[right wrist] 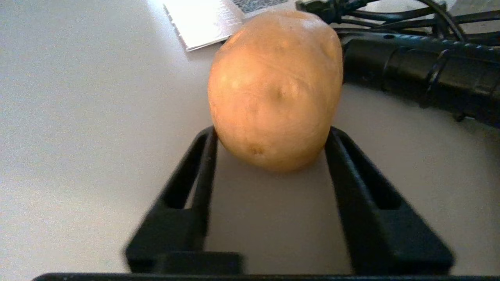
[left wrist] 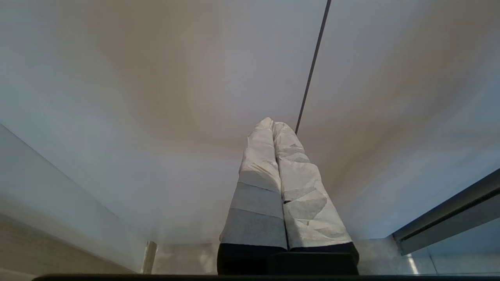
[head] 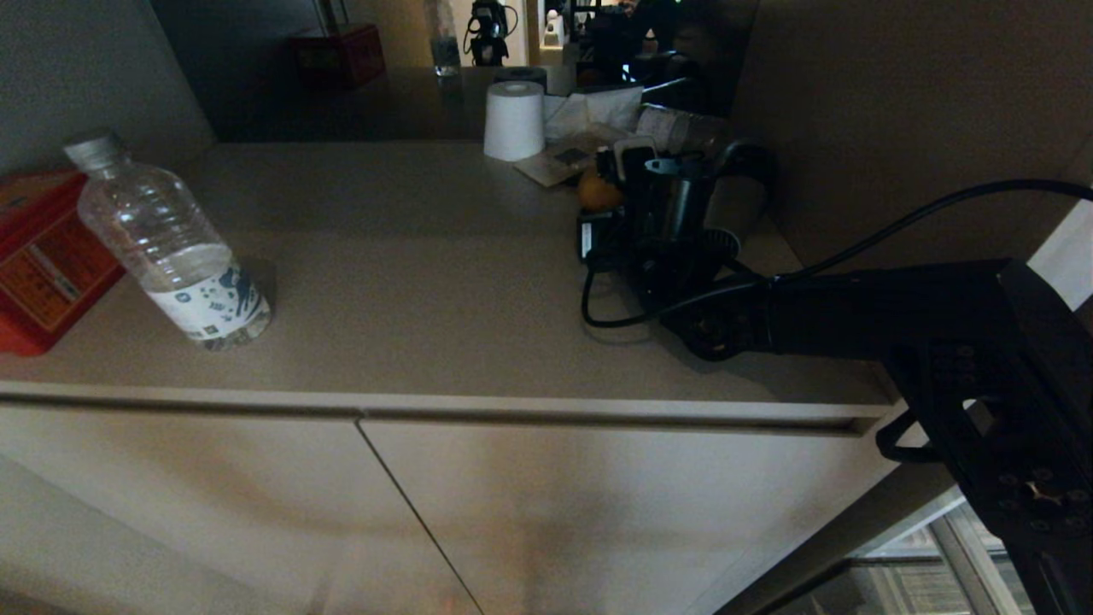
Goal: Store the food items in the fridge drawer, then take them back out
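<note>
Head view: beige countertop [head: 427,282] with a wide bare middle and its front edge near; clear plastic water bottle [head: 171,248] with a blue-printed label far left, red tin box [head: 43,265] beside it, lettering unreadable. Right gripper [head: 610,205] reaches to the far right clutter. Left wrist view: left gripper [left wrist: 273,128], white-wrapped fingers pressed together, empty. Right wrist view: black fingers [right wrist: 203,156] touching both flanks of the tan-brown oval potato [right wrist: 275,89] on the counter.

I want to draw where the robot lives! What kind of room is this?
Probably a kitchen or pantry corner: a beige countertop over cabinet doors, with a water bottle, a paper roll and a potato on top.
</note>
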